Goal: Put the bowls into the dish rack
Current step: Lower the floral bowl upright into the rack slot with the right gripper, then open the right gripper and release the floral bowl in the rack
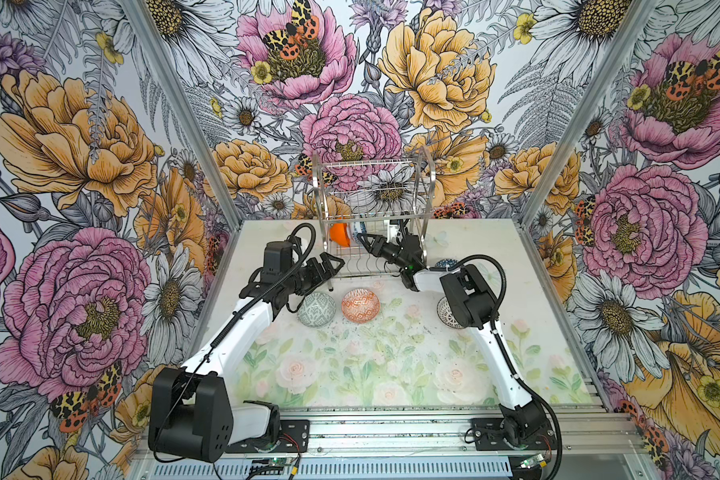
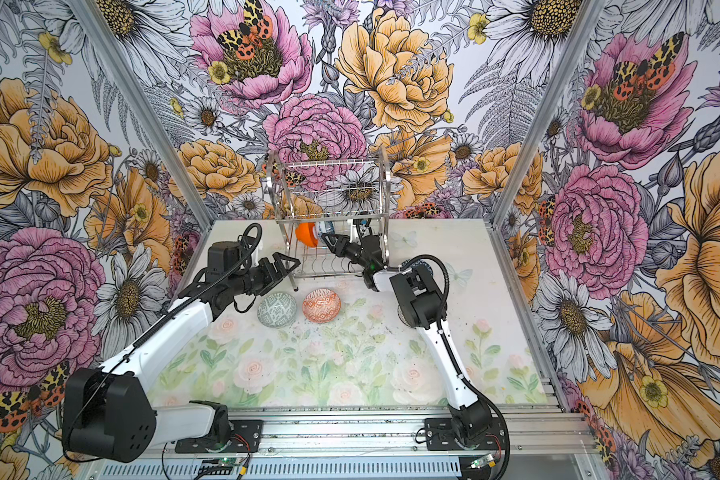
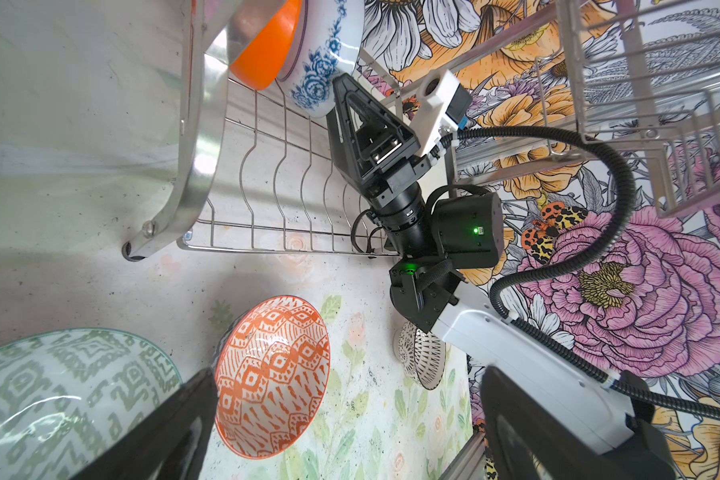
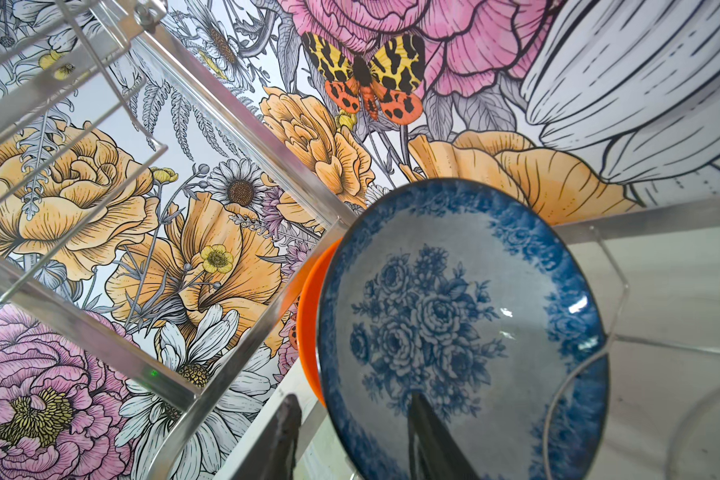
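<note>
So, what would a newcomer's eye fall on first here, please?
The bold floral walls all round. Then the dish rack far back on the table, holding an orange bowl and a blue-white bowl on edge in its lower tier. The right gripper straddles the latter's rim.

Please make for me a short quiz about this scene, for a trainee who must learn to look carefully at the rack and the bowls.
1. True or false: the upper tier of the dish rack holds a bowl.
2. How many bowls stand in the lower tier?
3. Fill the gap: the ____ gripper reaches into the lower tier.

Key:
1. False.
2. Two: the orange bowl and the blue-white bowl.
3. The right gripper.
</note>
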`<state>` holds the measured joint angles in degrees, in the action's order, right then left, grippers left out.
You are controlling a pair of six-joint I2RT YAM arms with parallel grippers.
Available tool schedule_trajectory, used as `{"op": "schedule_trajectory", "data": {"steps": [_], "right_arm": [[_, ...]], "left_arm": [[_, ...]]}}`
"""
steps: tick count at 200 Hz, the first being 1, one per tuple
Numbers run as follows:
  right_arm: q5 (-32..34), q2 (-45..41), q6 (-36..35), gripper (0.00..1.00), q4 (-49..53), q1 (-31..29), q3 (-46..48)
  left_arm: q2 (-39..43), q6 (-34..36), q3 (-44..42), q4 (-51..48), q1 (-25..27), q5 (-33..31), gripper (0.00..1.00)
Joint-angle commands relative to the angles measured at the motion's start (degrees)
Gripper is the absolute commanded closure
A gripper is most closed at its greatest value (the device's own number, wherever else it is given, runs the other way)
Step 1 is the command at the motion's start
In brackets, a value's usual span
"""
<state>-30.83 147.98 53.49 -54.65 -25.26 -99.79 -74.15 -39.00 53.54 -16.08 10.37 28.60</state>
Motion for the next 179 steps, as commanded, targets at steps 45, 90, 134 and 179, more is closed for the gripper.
{"op": "schedule_trajectory", "data": {"steps": [45, 90, 134, 179], "right_arm": [[-0.5, -3.3, 0.6, 0.54, -6.2, 0.5, 2.0], [-0.8, -2.1, 1.0, 0.52, -7.2, 0.5, 0.2], [-1.4, -1.0, 2.1, 0.49, -9.3, 0.5, -1.2], [-1.0, -1.0, 3.7, 0.47, -13.4, 0.5, -1.0]], "left_arm": [[1.1, 0.4, -0.8, 1.6, 0.2, 0.9, 0.01], [0.9, 0.4, -0.8, 1.7, 0.3, 0.9, 0.01], [1.0, 0.3, -0.9, 1.7, 0.3, 0.8, 0.01], [0.9, 0.3, -0.8, 1.7, 0.3, 0.8, 0.01]]}}
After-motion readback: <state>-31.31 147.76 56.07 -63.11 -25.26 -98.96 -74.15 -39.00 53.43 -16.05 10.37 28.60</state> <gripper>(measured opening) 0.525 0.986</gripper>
